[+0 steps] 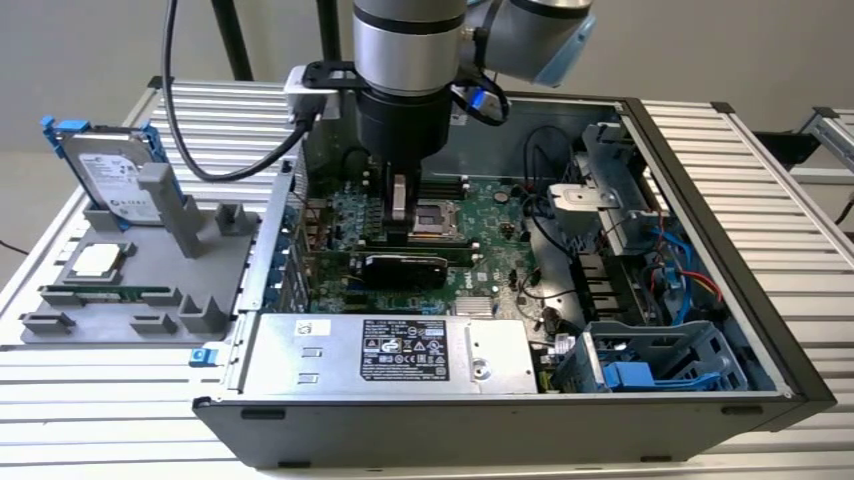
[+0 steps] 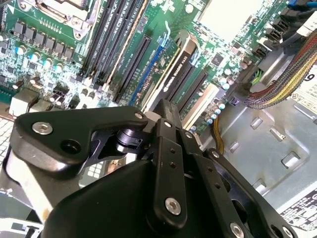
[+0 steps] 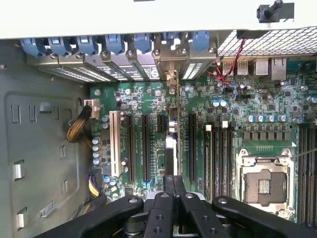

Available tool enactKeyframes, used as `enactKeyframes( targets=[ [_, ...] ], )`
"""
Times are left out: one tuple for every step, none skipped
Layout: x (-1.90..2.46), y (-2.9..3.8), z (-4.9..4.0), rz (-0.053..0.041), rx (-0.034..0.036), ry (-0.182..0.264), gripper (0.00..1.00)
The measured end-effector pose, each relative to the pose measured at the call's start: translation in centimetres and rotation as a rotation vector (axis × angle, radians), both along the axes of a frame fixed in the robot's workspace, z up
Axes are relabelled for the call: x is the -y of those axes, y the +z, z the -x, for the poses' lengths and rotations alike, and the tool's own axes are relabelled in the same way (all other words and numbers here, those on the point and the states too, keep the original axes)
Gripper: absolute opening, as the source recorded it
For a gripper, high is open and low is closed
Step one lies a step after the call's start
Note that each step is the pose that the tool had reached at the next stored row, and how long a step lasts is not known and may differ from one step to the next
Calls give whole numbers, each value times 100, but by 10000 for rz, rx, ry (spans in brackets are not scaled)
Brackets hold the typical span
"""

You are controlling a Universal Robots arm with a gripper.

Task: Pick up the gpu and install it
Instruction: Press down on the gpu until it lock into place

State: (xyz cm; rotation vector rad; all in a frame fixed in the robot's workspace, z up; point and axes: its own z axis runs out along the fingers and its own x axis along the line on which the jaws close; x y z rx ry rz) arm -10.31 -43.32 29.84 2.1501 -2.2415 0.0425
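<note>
Gripper (image 2: 166, 111) inside the case (image 1: 694, 150), fingers closed together on nothing, near the gpu (image 2: 179, 64) — card stands on edge in a board slot, below the tool. Seating depth hard to judge. Risk: a slightly tilted card jams — connector misses the slot.

A table of ribbed silver aluminium profiles (image 1: 787, 190) carried an open dark grey computer case (image 1: 534, 425). Just beside the case, on the exterior view's left, a flat grey plastic parts holder (image 1: 107, 335) also lay on the table.
</note>
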Motion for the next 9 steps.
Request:
enactKeyframes(
  targets=[
    [0,3,0,-1,1,0,0],
    [0,7,0,0,0,0,0],
    [0,11,0,0,0,0,0],
    [0,15,0,0,0,0,0],
    [0,18,0,0,0,0,0],
    [0,22,0,0,1,0,0],
    [0,26,0,0,0,0,0],
    [0,30,0,1,0,0,0],
    [0,33,0,0,0,0,0]
  ],
)
